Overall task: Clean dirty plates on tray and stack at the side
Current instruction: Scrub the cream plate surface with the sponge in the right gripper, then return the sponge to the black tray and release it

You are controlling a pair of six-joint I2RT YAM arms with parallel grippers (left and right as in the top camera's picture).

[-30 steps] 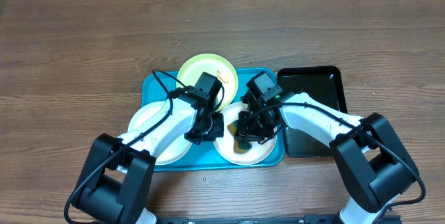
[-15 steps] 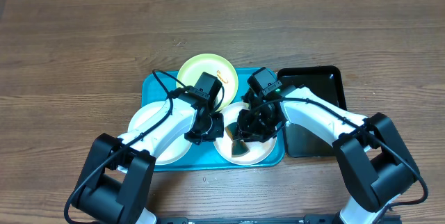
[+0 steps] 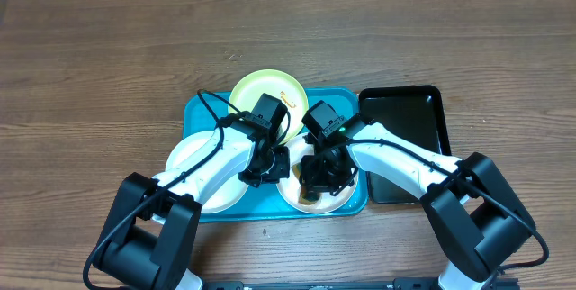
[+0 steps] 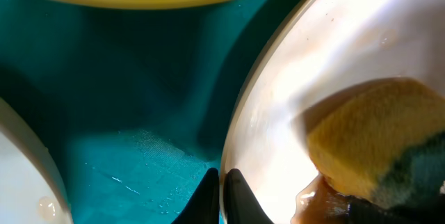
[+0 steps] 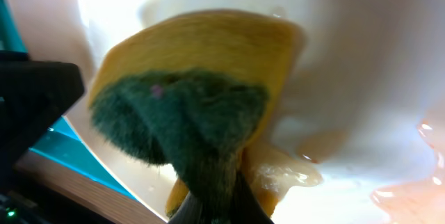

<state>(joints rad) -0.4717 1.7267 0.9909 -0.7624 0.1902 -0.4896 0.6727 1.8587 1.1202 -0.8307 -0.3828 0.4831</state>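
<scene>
Found left gripper point(image 4: 222, 188) clenched on rim of white plate point(image 4: 327, 36) lying on turquoise tray point(image 4: 139, 113). Found right gripper point(image 5: 215, 206) grasping sponge point(image 5: 195, 78), plate face directly under jaws, smear point(image 5: 400, 196) just beside. Judged right arm placed to scrub.

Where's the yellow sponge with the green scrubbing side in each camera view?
Overhead: yellow-and-green sponge at bottom centre, mostly hidden under the right hand.
Left wrist: lower right.
Right wrist: centre, filling much of the picture.
Shared landmark: the round white plastic plate it rests on.
</scene>
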